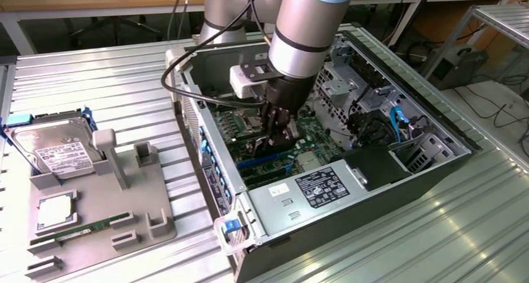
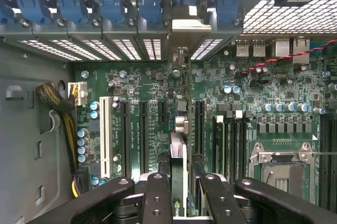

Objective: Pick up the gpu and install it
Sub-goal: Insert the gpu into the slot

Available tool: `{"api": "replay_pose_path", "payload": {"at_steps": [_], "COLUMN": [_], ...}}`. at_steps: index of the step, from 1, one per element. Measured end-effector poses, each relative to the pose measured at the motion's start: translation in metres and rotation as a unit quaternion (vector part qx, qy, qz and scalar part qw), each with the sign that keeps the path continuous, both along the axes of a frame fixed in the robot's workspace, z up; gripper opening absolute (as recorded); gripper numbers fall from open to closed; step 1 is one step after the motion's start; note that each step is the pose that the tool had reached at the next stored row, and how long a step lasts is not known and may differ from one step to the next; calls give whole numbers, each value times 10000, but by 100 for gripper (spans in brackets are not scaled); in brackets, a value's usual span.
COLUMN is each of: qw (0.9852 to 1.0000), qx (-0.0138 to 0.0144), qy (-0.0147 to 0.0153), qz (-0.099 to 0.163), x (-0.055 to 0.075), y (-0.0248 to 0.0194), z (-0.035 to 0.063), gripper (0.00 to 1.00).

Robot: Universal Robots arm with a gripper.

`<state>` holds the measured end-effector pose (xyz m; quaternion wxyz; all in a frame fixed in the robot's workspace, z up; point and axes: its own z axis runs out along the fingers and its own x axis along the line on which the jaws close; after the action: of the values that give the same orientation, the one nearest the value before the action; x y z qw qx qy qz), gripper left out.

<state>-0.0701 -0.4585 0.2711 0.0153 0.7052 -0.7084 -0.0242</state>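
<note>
Gripper (image 1: 277, 140) lowered inside the open computer case (image 1: 430, 165), fingers (image 2: 158, 197) clamped on the gpu (image 2: 179, 150). Card held edge-on directly beneath the gripper, long axis parallel to the motherboard (image 2: 253, 92) slots, bracket end toward the blue-clipped rear openings.

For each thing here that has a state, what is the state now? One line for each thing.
Gripper: shut on the gpu, down inside the computer case.
Gpu: held on edge over the motherboard, bracket end at the rear slot openings.
Computer case: lying on its side, side panel off, open.
Processor socket: empty.
Hard drive: resting in the grey holder outside the case.
Memory stick: lying in the grey holder.
</note>
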Motion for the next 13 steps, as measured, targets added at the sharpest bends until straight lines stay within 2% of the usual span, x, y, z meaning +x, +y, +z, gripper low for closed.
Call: {"api": "replay_pose_path", "payload": {"at_steps": [13], "qw": [10000], "qx": [0], "qy": [6], "qz": [0], "x": [-9], "y": [1], "z": [-61], "gripper": [26]}}
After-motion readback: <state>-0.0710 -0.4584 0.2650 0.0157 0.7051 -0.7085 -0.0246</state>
